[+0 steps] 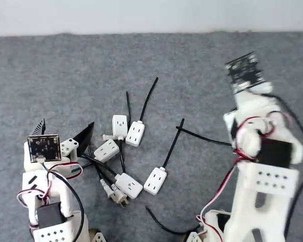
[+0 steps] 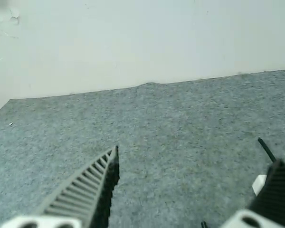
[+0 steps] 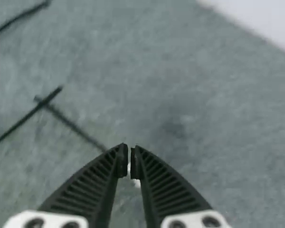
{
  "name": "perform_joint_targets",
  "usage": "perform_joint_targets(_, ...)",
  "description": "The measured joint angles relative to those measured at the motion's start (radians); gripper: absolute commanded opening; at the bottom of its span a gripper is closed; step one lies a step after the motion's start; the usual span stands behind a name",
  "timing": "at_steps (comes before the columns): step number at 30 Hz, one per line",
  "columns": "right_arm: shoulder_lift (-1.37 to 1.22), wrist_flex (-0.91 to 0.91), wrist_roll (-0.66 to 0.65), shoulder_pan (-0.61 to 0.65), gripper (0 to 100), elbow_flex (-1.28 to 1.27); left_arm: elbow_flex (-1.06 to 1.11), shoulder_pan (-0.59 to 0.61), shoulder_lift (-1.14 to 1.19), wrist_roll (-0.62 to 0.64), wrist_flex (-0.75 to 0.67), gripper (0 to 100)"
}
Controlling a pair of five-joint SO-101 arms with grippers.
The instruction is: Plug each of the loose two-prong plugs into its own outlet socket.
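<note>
Soft, even light falls across the grey surface point(image 1: 50, 75), leaving only faint shadows beside the plugs point(image 1: 155, 180). In the right wrist view the black cord point(image 3: 42, 107) looks smeared, perhaps from motion.

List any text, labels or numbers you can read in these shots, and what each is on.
Nothing legible in any view.
Left wrist board: tiny marks, too small to read.
Right wrist board: tiny marks, too small to read.
White outlet sockets: no print that I can make out.
Grey mat: no text on it.
</note>
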State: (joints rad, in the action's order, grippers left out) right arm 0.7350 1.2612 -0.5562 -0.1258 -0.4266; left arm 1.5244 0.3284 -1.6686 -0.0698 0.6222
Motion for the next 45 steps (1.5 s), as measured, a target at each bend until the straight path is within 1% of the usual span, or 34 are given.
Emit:
perform_joint_targets(3,-0.002,-0.057,-0.009,0.003,0.8,-0.106,0.0,-0.012,0.0,0.0,0.0,44)
perform_joint_targets(6,-0.002,-0.169,0.057,-0.009,0.8,-0.155,0.014,-0.063,-0.002,-0.04,0.0,44)
perform_joint_targets(9,-0.002,-0.322,0.199,-0.051,0.8,-0.216,0.032,-0.117,0.002,-0.077,0.0,44)
perform_joint_targets(12,-0.002,-0.509,0.365,-0.055,0.8,-0.313,0.031,-0.137,0.0,-0.087,0.002,44)
perform_joint_targets(14,-0.002,-0.637,0.44,-0.055,0.8,-0.379,0.031,-0.137,0.0,-0.087,0.002,44)
perform_joint_targets(16,-0.002,-0.729,0.456,-0.041,0.8,-0.413,0.031,-0.137,0.0,-0.087,0.002,44)
perform_joint_targets(19,-0.003,-0.773,0.456,-0.034,0.8,-0.419,0.031,-0.137,0.0,-0.087,0.003,44)
perform_joint_targets(24,-0.003,-0.786,0.456,-0.035,0.8,-0.419,-0.034,-0.137,0.002,-0.087,0.084,44)
perform_joint_targets(27,-0.003,-0.773,0.456,-0.037,0.8,-0.364,-0.104,-0.137,0.002,-0.087,0.155,44)
perform_joint_targets(30,-0.003,-0.677,0.456,-0.038,0.8,-0.249,-0.153,-0.137,0.002,-0.087,0.204,44)
perform_joint_targets(32,-0.011,-0.585,0.456,-0.038,0.8,-0.163,-0.166,-0.137,0.003,-0.087,0.209,44)
perform_joint_targets(34,-0.034,-0.497,0.456,-0.037,0.8,-0.078,-0.192,-0.137,0.054,-0.095,0.209,44)
perform_joint_targets(38,-0.091,-0.364,0.456,-0.035,0.8,0.052,-0.285,-0.137,0.269,-0.112,0.207,44)
perform_joint_targets(42,-0.14,-0.287,0.451,-0.038,0.9,0.12,-0.413,-0.137,0.617,-0.115,0.204,44)
perform_joint_targets(45,-0.178,-0.281,0.396,-0.038,0.9,0.149,-0.514,-0.137,0.884,-0.118,0.204,44)
